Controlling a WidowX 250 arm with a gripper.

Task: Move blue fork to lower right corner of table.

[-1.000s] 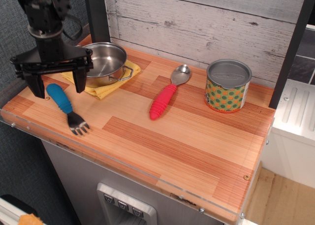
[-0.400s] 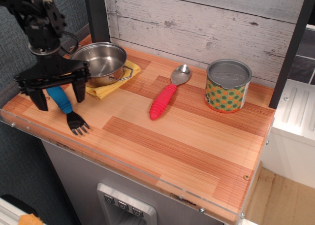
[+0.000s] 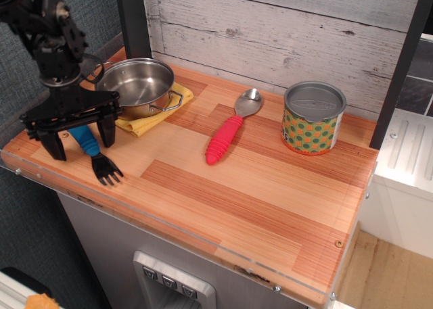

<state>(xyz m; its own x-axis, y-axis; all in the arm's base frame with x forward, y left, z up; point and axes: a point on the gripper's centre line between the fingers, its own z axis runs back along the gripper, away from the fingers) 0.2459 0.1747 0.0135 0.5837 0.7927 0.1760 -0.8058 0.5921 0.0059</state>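
Note:
The blue fork (image 3: 89, 146) lies at the left front of the wooden table (image 3: 257, 194), its tines (image 3: 107, 172) toward the front edge. My gripper (image 3: 79, 141) is open and lowered over the fork's blue handle, one finger (image 3: 53, 143) on its left and one on its right, both tips close to the tabletop. The upper part of the handle is hidden behind the gripper body. The fingers stand apart from the handle and do not close on it.
A steel pan (image 3: 139, 86) sits on a yellow cloth (image 3: 150, 119) just behind the gripper. A red-handled spoon (image 3: 228, 136) lies mid-table. A patterned tin can (image 3: 312, 118) stands at the back right. A clear plastic rim (image 3: 169, 236) edges the front.
My gripper has come down and slightly forward, from above the fork to straddling its handle near the tabletop. The fork has not moved.

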